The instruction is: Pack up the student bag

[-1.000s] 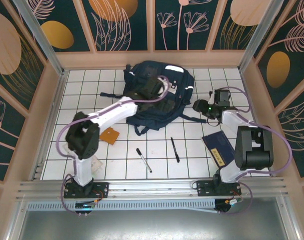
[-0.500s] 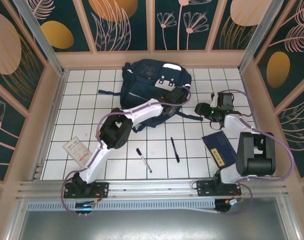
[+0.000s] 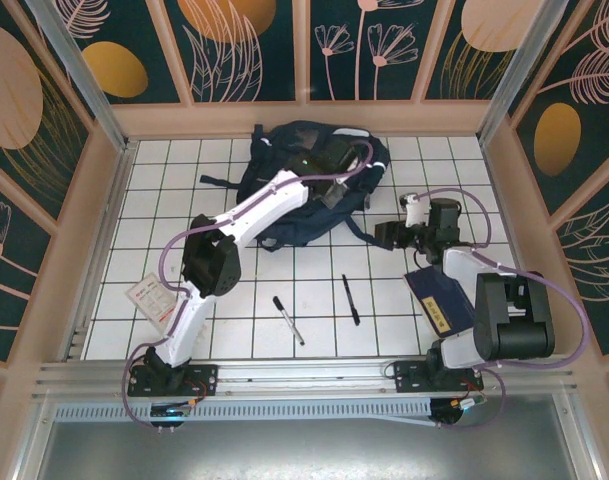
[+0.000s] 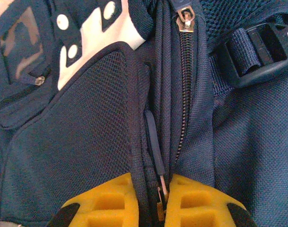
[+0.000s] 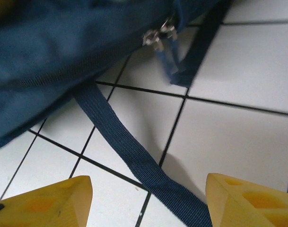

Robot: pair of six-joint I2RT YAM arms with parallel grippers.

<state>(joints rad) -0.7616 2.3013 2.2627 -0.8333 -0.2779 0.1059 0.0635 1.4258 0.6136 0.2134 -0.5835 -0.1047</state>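
The student bag (image 3: 304, 180) lay far-centre on the table (image 3: 184, 200): soft, probably floppy, best worked by its zip pull (image 4: 155, 156). The left gripper (image 4: 160, 198) pinched that pull; the right gripper (image 5: 148, 189) stood open above a strap (image 5: 120, 142).

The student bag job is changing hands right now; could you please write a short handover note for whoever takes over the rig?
Left gripper: shut on a zip pull of the student bag, at the table's far side.
Right gripper: open, above the tiles and a bag strap.
Unpacked on the tiles: one pen, a second pen, a dark-blue notebook, a card.
Left, probably: pull the zip open, then load them.
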